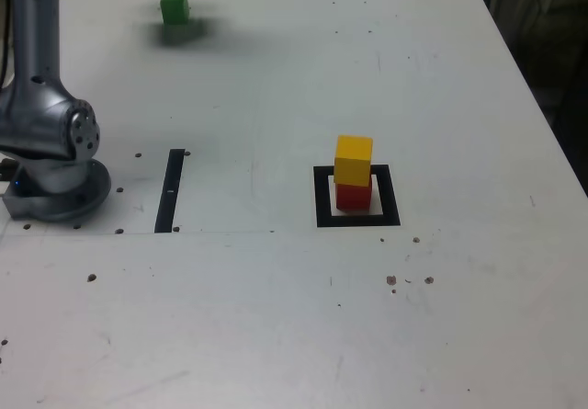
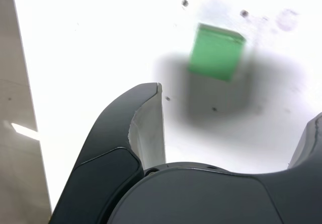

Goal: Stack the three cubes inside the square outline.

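The yellow cube (image 1: 354, 160) sits on the red cube (image 1: 353, 197), and both stand inside the black square outline (image 1: 322, 198). The green cube (image 1: 175, 7) rests alone on the table near the far edge, at the exterior view's left. In the wrist view the green cube (image 2: 216, 51) lies on the white surface just beyond my gripper (image 2: 236, 108). The gripper hovers above the table, open, with nothing between its fingers (image 2: 148, 123). The cube is apart from both of them. In the exterior view the gripper is almost wholly out of frame above the green cube.
The arm's silver base (image 1: 55, 165) stands at the exterior view's left. A narrow black strip (image 1: 171, 190) is marked on the white table beside it. The table's edge (image 2: 20, 83) runs well to the left of the green cube in the wrist view.
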Controlling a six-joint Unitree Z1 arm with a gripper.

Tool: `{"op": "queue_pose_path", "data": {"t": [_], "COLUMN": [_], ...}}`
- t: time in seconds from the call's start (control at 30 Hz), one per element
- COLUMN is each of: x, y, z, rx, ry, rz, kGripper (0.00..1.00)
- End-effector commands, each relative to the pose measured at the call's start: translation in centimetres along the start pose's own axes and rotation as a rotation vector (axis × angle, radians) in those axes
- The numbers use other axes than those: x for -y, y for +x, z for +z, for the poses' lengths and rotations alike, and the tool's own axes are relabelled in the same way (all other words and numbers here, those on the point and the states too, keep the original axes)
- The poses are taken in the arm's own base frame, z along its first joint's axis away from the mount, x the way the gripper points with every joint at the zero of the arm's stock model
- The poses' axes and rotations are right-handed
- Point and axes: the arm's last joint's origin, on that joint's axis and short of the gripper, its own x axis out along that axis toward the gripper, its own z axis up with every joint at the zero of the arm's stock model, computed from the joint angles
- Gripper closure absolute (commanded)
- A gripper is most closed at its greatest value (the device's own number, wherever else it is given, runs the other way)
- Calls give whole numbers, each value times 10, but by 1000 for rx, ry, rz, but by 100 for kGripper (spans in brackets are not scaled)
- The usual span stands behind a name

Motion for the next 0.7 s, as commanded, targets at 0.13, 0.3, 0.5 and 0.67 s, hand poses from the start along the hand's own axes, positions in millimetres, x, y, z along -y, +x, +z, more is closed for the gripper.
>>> {"op": "queue_pose_path", "data": {"t": [0.13,0.3,0.5,0.67], "x": [-11,-16,-20,-23], "y": [14,26,36,42], "z": [-1,4,8,11], "rx": [-53,-73,-86,-90], "ry": [11,25,30,31], "rz": [10,0,-18,-27], "kGripper": [1,1,1,2]}}
